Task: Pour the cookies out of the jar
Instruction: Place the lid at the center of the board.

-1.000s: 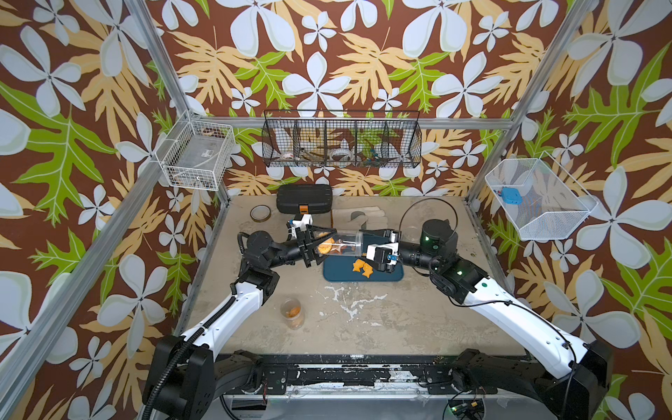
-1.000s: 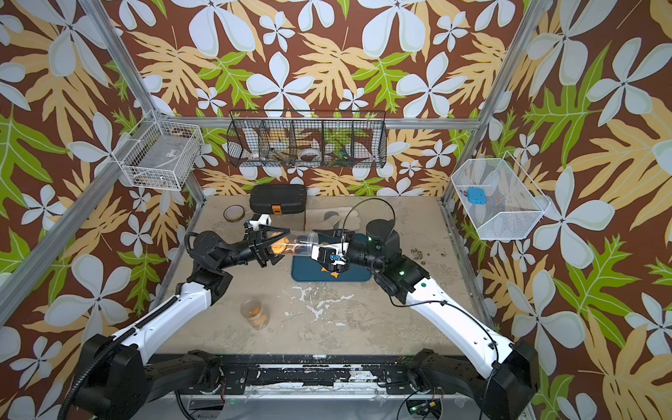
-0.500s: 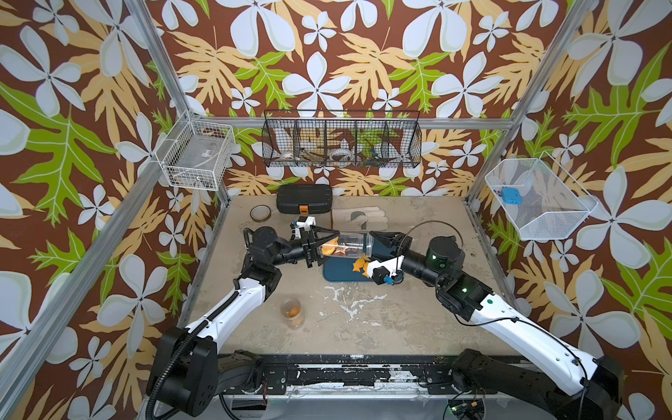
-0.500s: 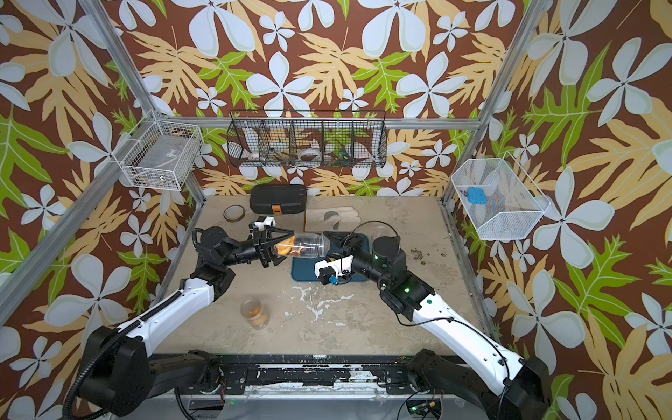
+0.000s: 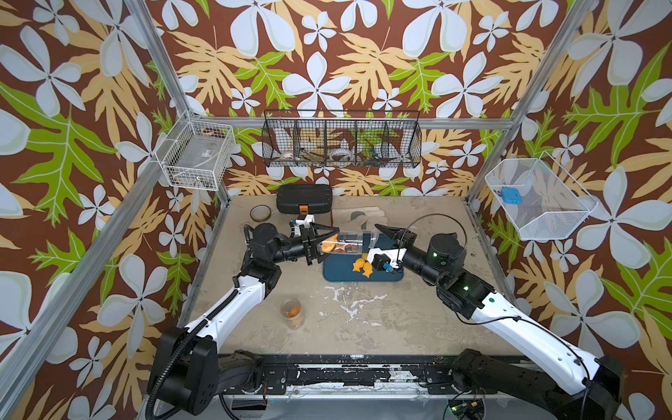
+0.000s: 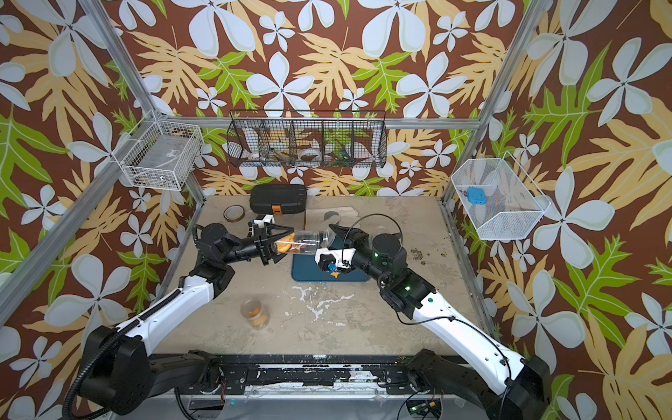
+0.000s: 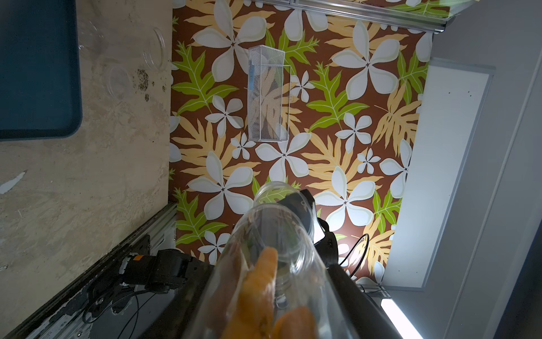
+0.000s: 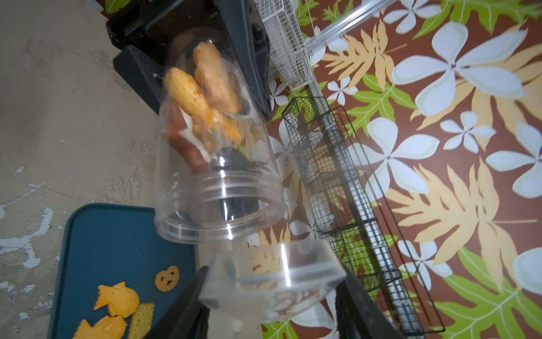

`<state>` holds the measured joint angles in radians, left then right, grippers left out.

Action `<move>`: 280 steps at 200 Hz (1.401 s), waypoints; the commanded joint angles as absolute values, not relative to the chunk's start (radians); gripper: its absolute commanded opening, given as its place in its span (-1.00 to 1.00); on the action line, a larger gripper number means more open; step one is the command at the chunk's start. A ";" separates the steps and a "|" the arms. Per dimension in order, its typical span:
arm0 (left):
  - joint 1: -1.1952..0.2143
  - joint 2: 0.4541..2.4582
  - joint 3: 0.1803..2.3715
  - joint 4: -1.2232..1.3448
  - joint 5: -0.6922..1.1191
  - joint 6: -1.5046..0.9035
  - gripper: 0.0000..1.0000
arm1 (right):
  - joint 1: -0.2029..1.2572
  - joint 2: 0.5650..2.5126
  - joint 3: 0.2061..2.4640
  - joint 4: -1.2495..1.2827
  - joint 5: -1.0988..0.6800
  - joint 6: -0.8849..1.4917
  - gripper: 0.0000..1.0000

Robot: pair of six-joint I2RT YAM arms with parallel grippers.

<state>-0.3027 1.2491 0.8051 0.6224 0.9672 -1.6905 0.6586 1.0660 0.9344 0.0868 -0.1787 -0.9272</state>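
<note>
Left gripper (image 5: 326, 245) is clamped on the base of one clear jar (image 5: 347, 243), held level in the air. Its mouth faces the right gripper (image 5: 377, 243), which pinches one clear lid (image 8: 272, 278).

Cookies (image 8: 117, 299): four on the blue tray (image 8: 117, 234) (two fish, one cracker, one pretzel). More are inside the jar, count unclear.

One small jar (image 5: 292, 314) stands on the stained table (image 5: 363, 327). Floral walls.

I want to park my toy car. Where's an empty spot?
Bare table lies in front of the blue tray, between the small cup and the right arm, and in the back corner beside the glove. Crowded: the middle, where jar and lid hang above the tray, and around the black case.
</note>
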 commanded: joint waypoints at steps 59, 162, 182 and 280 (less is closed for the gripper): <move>-0.286 1.210 0.866 0.354 0.919 -1.460 0.15 | 0.595 1.141 1.018 -0.386 0.013 -0.166 -0.19; -0.273 1.115 0.826 0.173 0.880 -1.344 0.16 | 0.306 1.421 1.073 -0.629 -0.069 0.167 -0.05; -0.273 1.103 0.813 0.169 0.884 -1.346 0.16 | 0.274 1.454 1.059 -0.609 -0.075 0.179 -0.05; -0.273 1.082 0.795 0.167 0.896 -1.351 0.16 | 0.173 1.565 1.004 -0.545 -0.044 0.155 0.12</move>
